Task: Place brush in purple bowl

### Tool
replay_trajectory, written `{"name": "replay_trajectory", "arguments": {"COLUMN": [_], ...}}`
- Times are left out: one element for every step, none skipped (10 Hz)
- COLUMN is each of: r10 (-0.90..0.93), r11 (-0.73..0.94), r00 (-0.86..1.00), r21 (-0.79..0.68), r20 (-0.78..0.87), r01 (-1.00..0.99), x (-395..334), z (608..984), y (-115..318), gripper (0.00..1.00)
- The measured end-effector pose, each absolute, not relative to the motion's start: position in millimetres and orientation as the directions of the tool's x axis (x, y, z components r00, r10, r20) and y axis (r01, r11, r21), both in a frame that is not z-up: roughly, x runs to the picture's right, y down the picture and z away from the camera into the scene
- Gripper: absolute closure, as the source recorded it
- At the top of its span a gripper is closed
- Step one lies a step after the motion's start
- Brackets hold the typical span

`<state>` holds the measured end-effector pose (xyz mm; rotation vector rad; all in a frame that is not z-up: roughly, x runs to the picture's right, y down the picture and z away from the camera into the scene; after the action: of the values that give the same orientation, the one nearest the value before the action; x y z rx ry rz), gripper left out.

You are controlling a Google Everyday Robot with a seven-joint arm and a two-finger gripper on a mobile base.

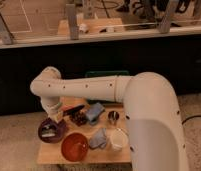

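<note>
Small wooden table (51, 154) is carrying: purple bowl (50, 130) at left w/ gripper (55, 124) hanging over it, orange-red bowl (74, 146) in front, blue cloth (94, 112), grey cloth (99, 138), white cup (117, 139), metal cup (113, 117).

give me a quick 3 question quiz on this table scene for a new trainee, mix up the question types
1. True or false: the gripper is over the orange bowl.
2. Multiple choice: which bowl sits at the left end of the table? A) purple bowl B) orange bowl C) white cup
3. Short answer: what lies between the orange bowl and the white cup?

Key
1. False. The gripper is down at the purple bowl, at the end of the white arm.
2. A
3. A crumpled grey-blue cloth.
</note>
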<state>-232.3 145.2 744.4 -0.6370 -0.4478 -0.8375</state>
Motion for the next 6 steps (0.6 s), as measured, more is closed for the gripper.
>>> {"name": "replay_trajectory", "arguments": {"r10": [-0.549,-0.560,-0.579,-0.591,-0.600,-0.605], "r11": [0.492,0.483,0.469,0.460,0.449,0.441], "r00": [0.595,0.591,0.589,0.587,0.585,0.587], "r21": [-0.348,-0.351,-0.361,-0.367,-0.376,-0.387], "r20": [0.588,0.580,0.564,0.553,0.546,0.538], "r01": [0.798,0.802,0.806,0.809,0.811,0.810], "x": [-234,-238,-239,-239,-240,-240], "z": [749,754,758,761,764,768], "y": [147,150,151,153,155,158], "gripper": [1.00,1.00,1.00,1.00,1.00,1.00]}}
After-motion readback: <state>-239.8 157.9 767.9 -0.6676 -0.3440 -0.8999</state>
